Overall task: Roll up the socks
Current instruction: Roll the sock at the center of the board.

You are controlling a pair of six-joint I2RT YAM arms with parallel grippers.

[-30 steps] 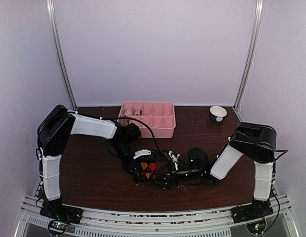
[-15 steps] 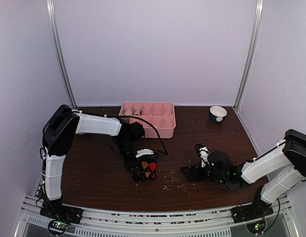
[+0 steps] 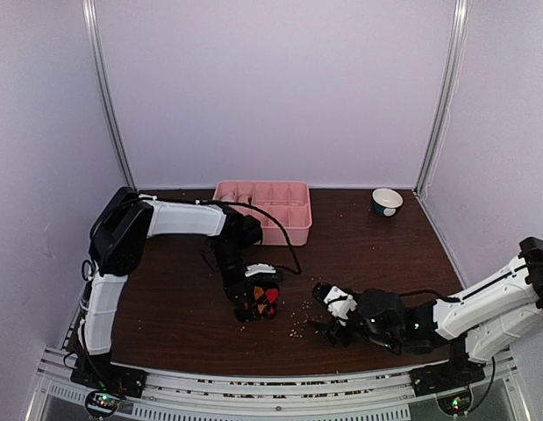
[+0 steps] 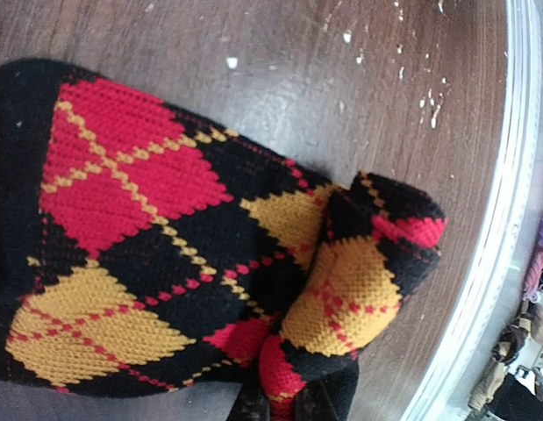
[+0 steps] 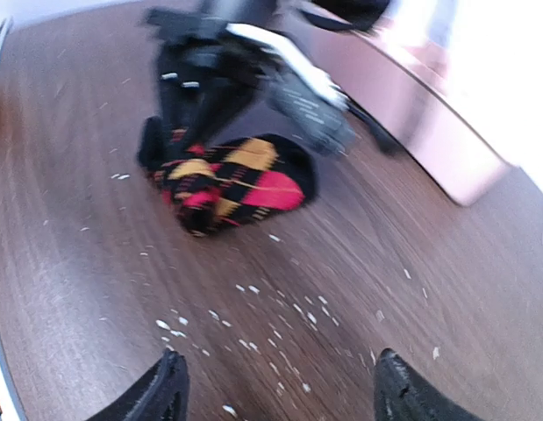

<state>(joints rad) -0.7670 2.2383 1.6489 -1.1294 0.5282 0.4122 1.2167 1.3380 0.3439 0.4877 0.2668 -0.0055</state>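
Left gripper (image 3: 253, 294) points down at the argyle sock (image 4: 166, 228), arm extended.

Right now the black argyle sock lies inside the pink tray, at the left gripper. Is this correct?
No. The black argyle sock lies on the table outside the pink tray, at the left gripper; the top external view shows this.

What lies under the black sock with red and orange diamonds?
The sock lies on the brown table, pale crumbs nearby. The wood directly beneath, and anything inside its fold, is covered.
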